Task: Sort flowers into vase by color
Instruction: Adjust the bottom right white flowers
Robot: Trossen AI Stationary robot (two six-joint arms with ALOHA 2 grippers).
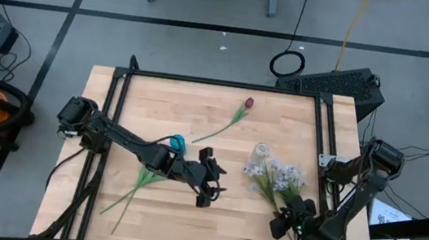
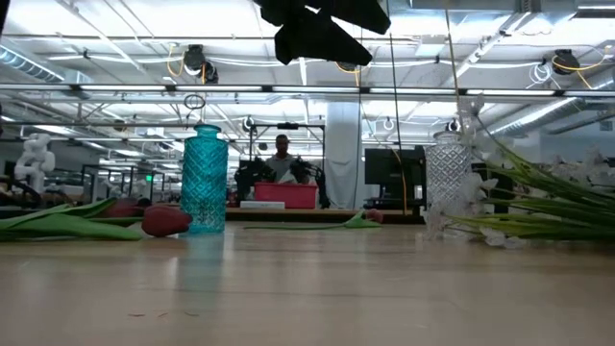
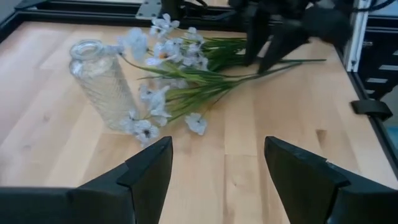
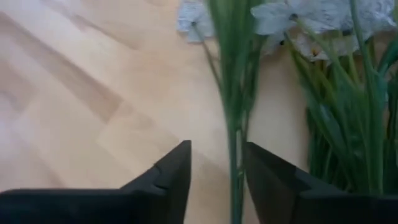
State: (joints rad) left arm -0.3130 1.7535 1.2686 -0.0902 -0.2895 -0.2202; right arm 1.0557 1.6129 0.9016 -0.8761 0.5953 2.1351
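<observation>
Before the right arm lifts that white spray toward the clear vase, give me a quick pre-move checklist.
1. Stem between the right gripper's fingers: ok, a green stem of the white flowers runs through the gap.
2. Grip closed: not ok, gaps show beside the stem.
3. Clear vase upright: ok.
4. Left gripper open, empty, mid-table: ok.
5. Vase mouth free: ok, blossoms lie beside it.

A teal vase (image 2: 204,179) was seen upright on the wooden table (image 2: 307,288), with a dark red flower head (image 2: 165,221) lying just beside its base. A clear vase (image 2: 446,175) stood at right, with white-blossomed stems (image 2: 538,207) laid beside it.
</observation>
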